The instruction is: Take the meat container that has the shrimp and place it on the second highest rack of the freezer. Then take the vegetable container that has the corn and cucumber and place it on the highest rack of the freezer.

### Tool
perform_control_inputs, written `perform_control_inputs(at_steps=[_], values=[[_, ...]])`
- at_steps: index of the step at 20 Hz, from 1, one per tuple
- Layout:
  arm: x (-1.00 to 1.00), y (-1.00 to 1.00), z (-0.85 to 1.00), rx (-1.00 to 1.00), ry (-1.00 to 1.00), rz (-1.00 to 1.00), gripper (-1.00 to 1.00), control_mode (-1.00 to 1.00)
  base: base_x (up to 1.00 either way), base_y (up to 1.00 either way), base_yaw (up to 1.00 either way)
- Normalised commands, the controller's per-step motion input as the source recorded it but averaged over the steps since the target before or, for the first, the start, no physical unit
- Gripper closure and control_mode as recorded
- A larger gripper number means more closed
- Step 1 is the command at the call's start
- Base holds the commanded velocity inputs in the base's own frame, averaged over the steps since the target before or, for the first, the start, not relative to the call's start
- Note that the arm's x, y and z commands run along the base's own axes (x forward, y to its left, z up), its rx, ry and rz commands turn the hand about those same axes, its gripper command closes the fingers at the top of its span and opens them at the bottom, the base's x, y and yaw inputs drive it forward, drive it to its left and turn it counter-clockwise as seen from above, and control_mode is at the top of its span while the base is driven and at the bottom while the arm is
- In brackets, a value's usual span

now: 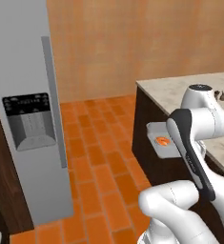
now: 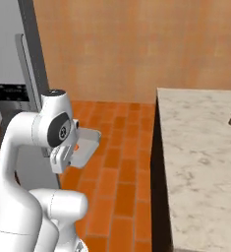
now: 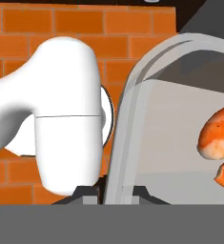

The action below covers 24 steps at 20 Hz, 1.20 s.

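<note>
The freezer (image 1: 27, 119) stood at nine o'clock, door closed, so its racks were hidden. The counter (image 1: 180, 90) lay at three o'clock. Between them, over the tiled floor (image 1: 99, 157), the tray (image 1: 157, 133) hung level, probably so the shrimp (image 1: 162, 140) stayed put. The gripper (image 3: 112, 193) was pinched nearly closed on the tray's rim.

Orange tile floor (image 1: 99, 157), tan wall (image 1: 132, 43), marble-topped dark counter (image 2: 200, 162).
</note>
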Motion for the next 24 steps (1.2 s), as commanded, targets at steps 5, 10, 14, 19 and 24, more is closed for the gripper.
perform_control_inputs(at_steps=[5,10,14,19,24], values=[[0.0,0.0,0.0,0.0,0.0,0.0,1.0,1.0,0.7,-0.16,0.18],[0.0,0.0,0.0,0.0,0.0,0.0,1.0,1.0,0.87,-0.14,0.16],[0.0,0.0,0.0,0.0,0.0,0.0,1.0,1.0,0.98,-0.36,0.11],[0.0,0.0,0.0,0.0,0.0,0.0,1.0,1.0,1.0,-0.49,0.14],[0.0,0.0,0.0,0.0,0.0,0.0,1.0,1.0,1.0,-0.42,0.15]])
